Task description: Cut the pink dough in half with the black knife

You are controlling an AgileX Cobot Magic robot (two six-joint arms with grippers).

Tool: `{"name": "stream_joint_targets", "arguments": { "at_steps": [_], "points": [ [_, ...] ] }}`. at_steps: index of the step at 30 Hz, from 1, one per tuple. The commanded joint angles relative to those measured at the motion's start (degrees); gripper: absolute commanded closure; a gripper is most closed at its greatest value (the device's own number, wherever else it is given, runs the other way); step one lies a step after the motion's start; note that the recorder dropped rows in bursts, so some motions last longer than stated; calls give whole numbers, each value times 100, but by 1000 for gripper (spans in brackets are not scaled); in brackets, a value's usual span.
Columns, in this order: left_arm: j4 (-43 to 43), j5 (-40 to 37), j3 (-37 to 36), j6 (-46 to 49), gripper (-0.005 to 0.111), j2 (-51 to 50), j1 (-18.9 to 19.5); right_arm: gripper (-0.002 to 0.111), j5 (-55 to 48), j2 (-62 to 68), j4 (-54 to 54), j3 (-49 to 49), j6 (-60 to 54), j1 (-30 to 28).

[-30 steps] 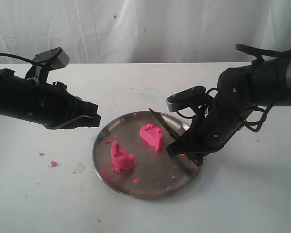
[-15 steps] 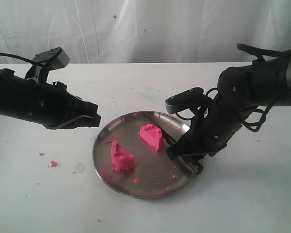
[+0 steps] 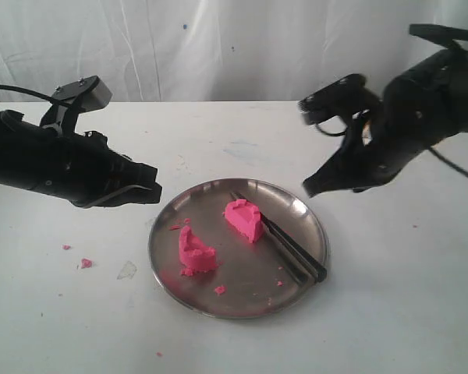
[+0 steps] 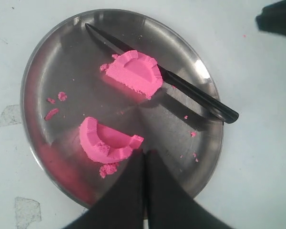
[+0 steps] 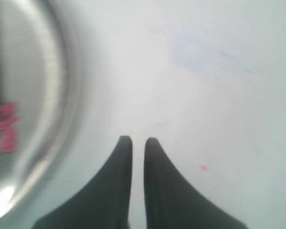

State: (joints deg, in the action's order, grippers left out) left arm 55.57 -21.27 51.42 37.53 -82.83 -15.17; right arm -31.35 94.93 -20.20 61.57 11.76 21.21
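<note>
**Knife set down, right arm lifted off the plate**

My right arm is raised and bent above the counter (image 3: 390,312), past the far right rim of the steel plate (image 3: 249,276). Its right pincer (image 3: 310,191) points down toward that rim. In the wrist view the right pincer (image 5: 138,140) is narrow, with only a thin slit between the fingers and nothing in it.

My left arm reaches in low from the plate's left. The left pincer (image 3: 152,191) hangs just off the plate's left rim, and in its own view the left pincer (image 4: 145,155) is pressed together and empty, above the plate's edge.

The pink dough (image 3: 244,220) lies on the plate in two halves, one near the middle and the other half (image 3: 195,253) toward the left rim. The black knife (image 3: 285,241) lies flat on the plate, its blade touching the middle half and its handle end at the right rim.

A second ago my right pincer crouched at the plate's right rim, holding the knife tilted over the dough. Since then the knife has been let go and that arm has risen clear. My left arm has not moved.
</note>
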Motion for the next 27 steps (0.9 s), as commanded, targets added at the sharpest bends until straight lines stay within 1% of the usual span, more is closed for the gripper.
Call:
{"name": "stream_joint_targets", "arguments": {
  "at_steps": [1,2,4,6,8,11,13,16,18,19,21,27],
  "points": [
    [50,-79,-30,-2,107,19,-6,108,10,-186,-1503,-508,2449,-997],
    [49,-56,-30,-2,107,19,-6,108,147,-291,-1503,-691,2638,-1174],
    [49,-23,-30,-2,107,19,-6,108,578,-626,-1492,-1023,2914,-1346],
    [49,-1,-30,-2,107,19,-6,108,995,-1219,-1492,-1260,3034,-1357],
    [49,-1,-30,-2,107,19,-6,108,1582,-2034,-1492,-1527,3013,-1205],
    [49,-1,-30,-2,107,19,-6,108,2235,-3283,-1723,-1912,2448,-984],
    [49,-1,-30,-2,107,19,-6,108,2461,-3935,-1884,-2166,1944,-987],
    [49,-1,-30,-2,107,19,-6,108,2256,-4694,-1994,-2391,1634,-1088],
    [49,16,-30,-2,107,19,-6,108,1929,-5546,-1997,-2509,1740,-1090],
    [49,34,-30,-2,107,19,-6,108,1582,-6072,-1735,-2545,1915,-1090],
    [49,75,-30,-2,107,19,-6,108,1172,-6845,-1734,-2554,1975,-1090],
    [49,331,-30,-2,107,19,-6,108,1130,-8375,-1734,-2554,1975,-1090]
  ]
}}
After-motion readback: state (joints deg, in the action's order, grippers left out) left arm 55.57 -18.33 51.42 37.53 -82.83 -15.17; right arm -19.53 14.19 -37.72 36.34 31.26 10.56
